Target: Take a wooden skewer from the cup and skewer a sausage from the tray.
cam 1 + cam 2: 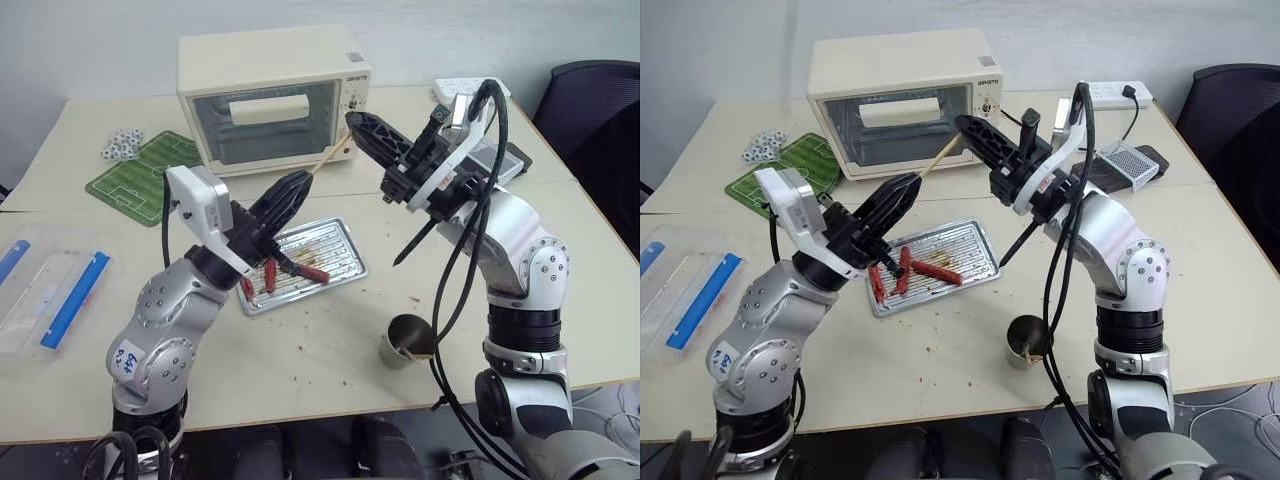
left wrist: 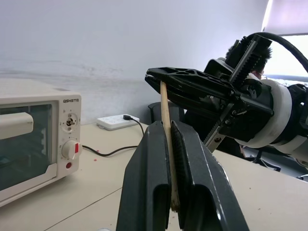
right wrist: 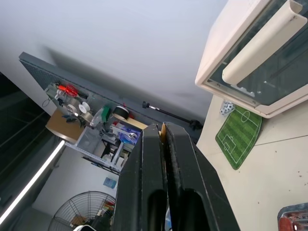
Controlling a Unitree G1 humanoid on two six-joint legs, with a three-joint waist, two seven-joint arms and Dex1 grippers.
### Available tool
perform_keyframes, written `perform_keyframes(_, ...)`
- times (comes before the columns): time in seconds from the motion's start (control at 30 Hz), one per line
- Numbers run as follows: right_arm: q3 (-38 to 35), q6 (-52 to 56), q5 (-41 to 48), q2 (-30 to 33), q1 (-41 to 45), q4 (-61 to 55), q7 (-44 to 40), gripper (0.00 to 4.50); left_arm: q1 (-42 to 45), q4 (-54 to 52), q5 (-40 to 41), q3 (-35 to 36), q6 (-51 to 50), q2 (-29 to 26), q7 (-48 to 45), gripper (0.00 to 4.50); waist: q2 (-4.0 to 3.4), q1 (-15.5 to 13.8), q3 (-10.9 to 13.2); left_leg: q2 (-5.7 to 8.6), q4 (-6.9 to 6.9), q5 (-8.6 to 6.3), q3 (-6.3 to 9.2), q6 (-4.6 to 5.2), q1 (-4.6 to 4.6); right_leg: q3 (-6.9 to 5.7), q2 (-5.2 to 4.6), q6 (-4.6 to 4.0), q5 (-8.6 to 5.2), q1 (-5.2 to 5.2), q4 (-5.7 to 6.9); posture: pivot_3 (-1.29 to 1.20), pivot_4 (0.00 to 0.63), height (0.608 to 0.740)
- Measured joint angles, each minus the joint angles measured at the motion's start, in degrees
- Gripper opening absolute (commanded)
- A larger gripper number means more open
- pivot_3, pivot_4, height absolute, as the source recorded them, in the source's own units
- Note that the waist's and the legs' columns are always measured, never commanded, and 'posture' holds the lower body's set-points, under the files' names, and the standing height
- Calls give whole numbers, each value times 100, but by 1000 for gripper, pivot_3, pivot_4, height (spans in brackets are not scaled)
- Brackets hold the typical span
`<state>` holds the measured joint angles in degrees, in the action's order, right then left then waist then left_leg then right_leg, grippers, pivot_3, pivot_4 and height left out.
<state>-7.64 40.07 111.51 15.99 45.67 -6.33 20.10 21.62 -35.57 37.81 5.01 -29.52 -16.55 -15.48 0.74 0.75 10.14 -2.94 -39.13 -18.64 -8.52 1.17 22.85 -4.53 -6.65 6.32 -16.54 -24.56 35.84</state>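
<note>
At your far left lies a clear plastic box with blue strips [image 1: 50, 290], and behind it a green football-pitch mat [image 1: 145, 175] with small dice-like pieces [image 1: 122, 145] beside it. Your left gripper [image 1: 300, 185] is raised over the table, its two black fingers [image 2: 144, 192] pressed together on the lower end of the wooden skewer [image 1: 328, 160]. The skewer runs diagonally up to your right gripper [image 1: 358, 125], whose fingers [image 3: 149, 183] are likewise clamped on its upper end, so both grippers hold the one stick in mid-air, in front of the cream toaster oven [image 1: 272, 95]. Below the left gripper sits the silver tray [image 1: 335, 245], holding three red-brown sausages; the nearest to the tray's middle is the sausage [image 1: 938, 271], lying flat and apart from the skewer. Nearer you on the right stands the cup [image 1: 408, 338], upright, with one more stick inside. A white power strip [image 1: 1118, 93] lies at the table's far right edge.
</note>
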Motion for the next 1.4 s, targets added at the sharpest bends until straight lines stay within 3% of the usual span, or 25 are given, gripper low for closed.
perform_keyframes(0.23, -20, -9, 1, 20, 30, 3, 37, 0, 148, 13, -12, 1, -120, -120, 57, 22, 0, 1, 0, 0, 0, 0, 1, 0, 2, -1, 0, 0, 0, -1, 0, 0, 150, 740)
perform_keyframes(0.33, -24, 186, 3, 199, 130, 67, 32, 692, 183, 29, -14, 103, -139, -337, 24, 0, 0, 9, 0, -1, 0, 0, 1, 0, 3, -1, 0, 0, 0, -2, 0, 0, 150, 740)
perform_keyframes(0.5, -194, 735, 13, 534, 400, 165, -141, 2276, 150, 350, -77, 577, -166, -822, -69, 0, -3, 49, 2, -2, 0, 1, 3, 1, 11, -4, 0, 0, 0, -8, -2, 0, 150, 740)
perform_keyframes(0.7, 10, 1489, -290, 1344, 781, 549, -633, 2276, 133, 483, -89, 830, -169, -1167, -182, 0, -3, 70, 2, 1, 0, 0, 5, 2, 21, -7, -3, 1, 0, -13, -8, 0, 150, 740)
perform_keyframes(0.8, 642, 2105, -1581, 2174, 1313, 697, -1727, 2640, -129, 404, -36, 1056, -279, -1504, -302, 0, -10, 91, 6, 0, 4, 0, -4, 3, 25, 1, -2, 1, 0, -28, -10, 0, 150, 740)
perform_keyframes(0.87, 1293, 2255, -2838, 2666, 1710, 735, -2765, 3192, -443, 307, 60, 1319, -437, -1807, -426, 0, -9, 116, 6, -9, 5, 0, -5, 1, 26, -1, 5, -1, -1, -36, -11, 0, 150, 740)
perform_keyframes(0.93, 1921, 2179, -3922, 2882, 1931, 808, -3696, 3836, -688, 194, 201, 1621, -571, -2078, -567, 0, -9, 109, 6, -12, 5, -1, -7, -3, 29, -2, 6, -5, -3, -46, -19, 0, 150, 740)
perform_keyframes(0.97, 2370, 2040, -4555, 2908, 2043, 885, -4268, 3836, -876, 112, 297, 1851, -661, -2253, -659, 0, -9, 114, 6, -12, 6, 0, -11, -5, 30, 0, 6, -7, -4, -51, -17, 0, 150, 740)
perform_keyframes(1.1, 3569, 1601, -6246, 2795, 2416, 1323, -5764, 3836, -1709, -187, 587, 2721, -944, -2733, -1018, 0, -10, 112, 7, -9, 4, 2, -27, -7, 47, 11, -2, -7, -4, -80, 8, 0, 150, 740)
perform_keyframes(1.23, 4037, 1336, -7309, 2313, 2789, 1833, -6706, 3836, -2241, -399, 872, 3331, -1146, -2893, -1173, 0, -10, 104, 7, -7, 3, 1, -27, -8, 47, 12, -6, -9, -3, -82, 8, 0, 150, 740)
perform_keyframes(1.4, 4419, 1168, -8266, 1530, 3032, 2337, -7354, 3836, -2459, -555, 981, 3562, -1176, -2906, -1164, 0, -10, 100, 7, -7, 3, 3, -25, -14, 46, 10, -8, -17, -1, -83, 13, 0, 150, 740)
